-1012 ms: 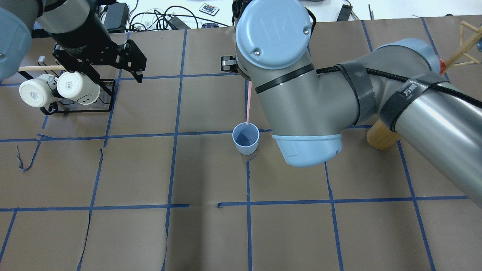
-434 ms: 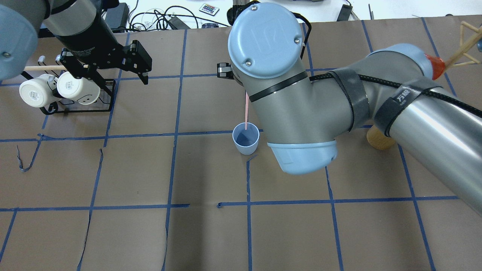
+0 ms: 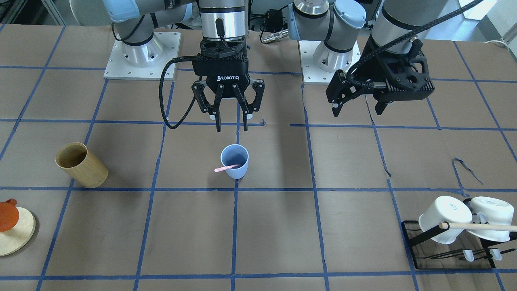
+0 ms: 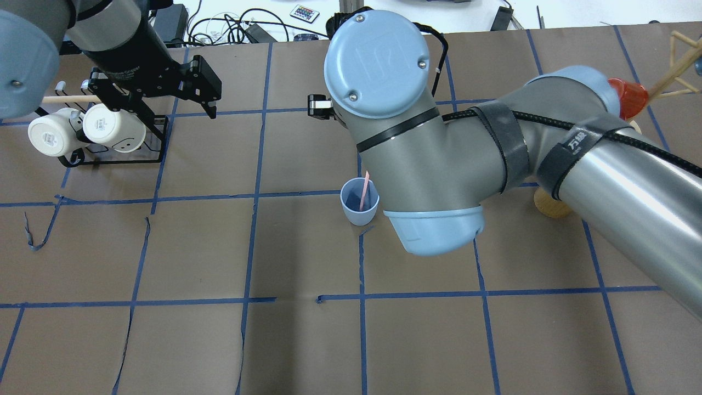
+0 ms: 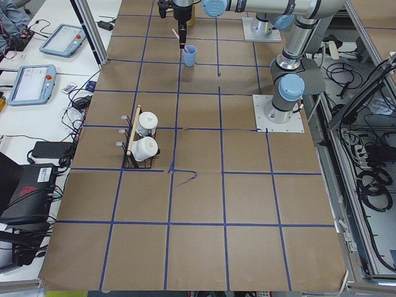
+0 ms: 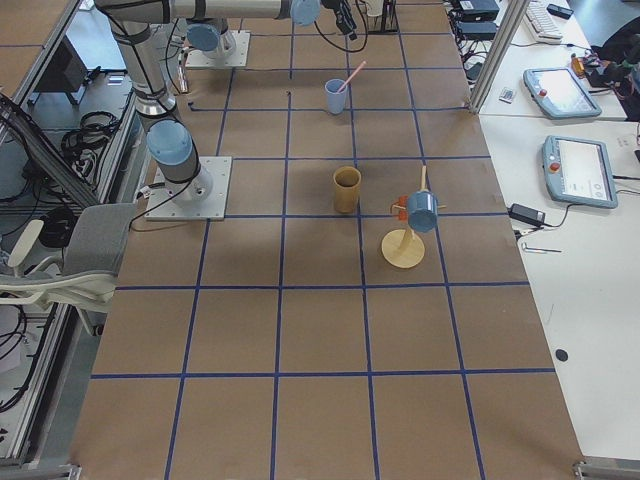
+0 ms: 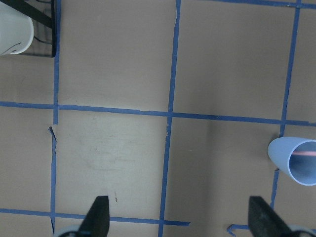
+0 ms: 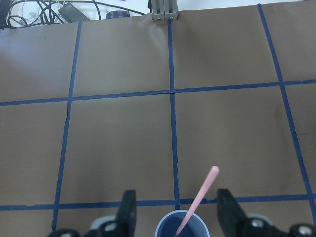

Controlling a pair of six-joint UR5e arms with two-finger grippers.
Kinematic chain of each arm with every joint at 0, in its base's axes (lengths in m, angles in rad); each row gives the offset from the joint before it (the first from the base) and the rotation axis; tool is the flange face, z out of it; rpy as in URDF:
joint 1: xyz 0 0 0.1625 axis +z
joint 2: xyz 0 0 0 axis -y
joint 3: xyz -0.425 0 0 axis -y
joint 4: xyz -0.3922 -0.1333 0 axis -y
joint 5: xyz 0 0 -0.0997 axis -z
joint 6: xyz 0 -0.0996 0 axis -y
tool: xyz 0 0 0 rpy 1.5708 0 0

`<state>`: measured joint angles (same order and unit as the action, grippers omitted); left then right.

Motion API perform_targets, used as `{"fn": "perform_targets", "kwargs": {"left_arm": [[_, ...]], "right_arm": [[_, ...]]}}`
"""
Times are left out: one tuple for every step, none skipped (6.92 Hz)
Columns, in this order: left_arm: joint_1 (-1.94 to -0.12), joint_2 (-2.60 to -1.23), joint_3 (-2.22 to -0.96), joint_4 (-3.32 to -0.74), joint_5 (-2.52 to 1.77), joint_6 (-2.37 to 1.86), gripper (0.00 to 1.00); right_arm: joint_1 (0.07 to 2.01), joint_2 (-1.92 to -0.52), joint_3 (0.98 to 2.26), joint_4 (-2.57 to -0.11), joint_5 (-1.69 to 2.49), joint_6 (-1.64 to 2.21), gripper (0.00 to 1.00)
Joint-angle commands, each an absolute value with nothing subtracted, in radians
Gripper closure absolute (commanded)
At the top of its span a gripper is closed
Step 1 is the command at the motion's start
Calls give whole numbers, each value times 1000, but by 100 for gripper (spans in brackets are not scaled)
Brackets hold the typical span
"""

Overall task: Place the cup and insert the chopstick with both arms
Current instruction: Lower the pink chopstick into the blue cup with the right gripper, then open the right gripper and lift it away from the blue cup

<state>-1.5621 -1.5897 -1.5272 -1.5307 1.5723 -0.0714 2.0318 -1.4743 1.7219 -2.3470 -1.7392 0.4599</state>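
Note:
The light-blue cup (image 3: pixel 234 161) stands upright near the table's middle. It also shows in the overhead view (image 4: pixel 359 202) and at the right edge of the left wrist view (image 7: pixel 296 160). The pale-pink chopstick (image 3: pixel 225 168) rests inside it, leaning over the rim, and is held by nothing. It shows in the overhead view (image 4: pixel 363 191) and the right wrist view (image 8: pixel 200 200). My right gripper (image 3: pixel 232 125) hangs open and empty well above the cup. My left gripper (image 3: pixel 357 109) is open and empty, off to the cup's side, between it and the mug rack.
A tan bamboo cup (image 3: pixel 80 165) stands on my right side. Beyond it is a round wooden stand with an orange cup (image 3: pixel 8 218). A black rack (image 3: pixel 452 258) with two white mugs and a wooden dowel sits on my left side.
The chopstick was held upright over the cup by my right gripper. It is now let go and leans in the cup. The right gripper has opened and drawn back slightly.

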Motion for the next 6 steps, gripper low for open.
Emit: {"fn": "perform_targets", "kwargs": {"left_arm": [[-1563, -1589, -1531, -1528, 1572, -72, 0], [-1563, -1589, -1531, -1528, 1572, -71, 0], [-1563, -1589, -1531, -1528, 1572, -71, 0], [-1563, -1589, -1531, -1528, 1572, -71, 0], [-1563, -1589, -1532, -1528, 1571, -72, 0], [-1563, -1589, -1534, -1529, 1572, -71, 0]], "right_arm": [[1990, -1477, 1691, -2335, -1738, 433, 0], [1949, -1480, 1642, -2227, -1738, 382, 0], [1875, -1480, 1573, -2065, -1726, 358, 0], [1788, -1482, 1515, -1879, -1717, 345, 0], [1714, -1483, 1500, -1753, -1691, 304, 0], [1660, -1483, 1500, -1656, -1689, 232, 0]]}}
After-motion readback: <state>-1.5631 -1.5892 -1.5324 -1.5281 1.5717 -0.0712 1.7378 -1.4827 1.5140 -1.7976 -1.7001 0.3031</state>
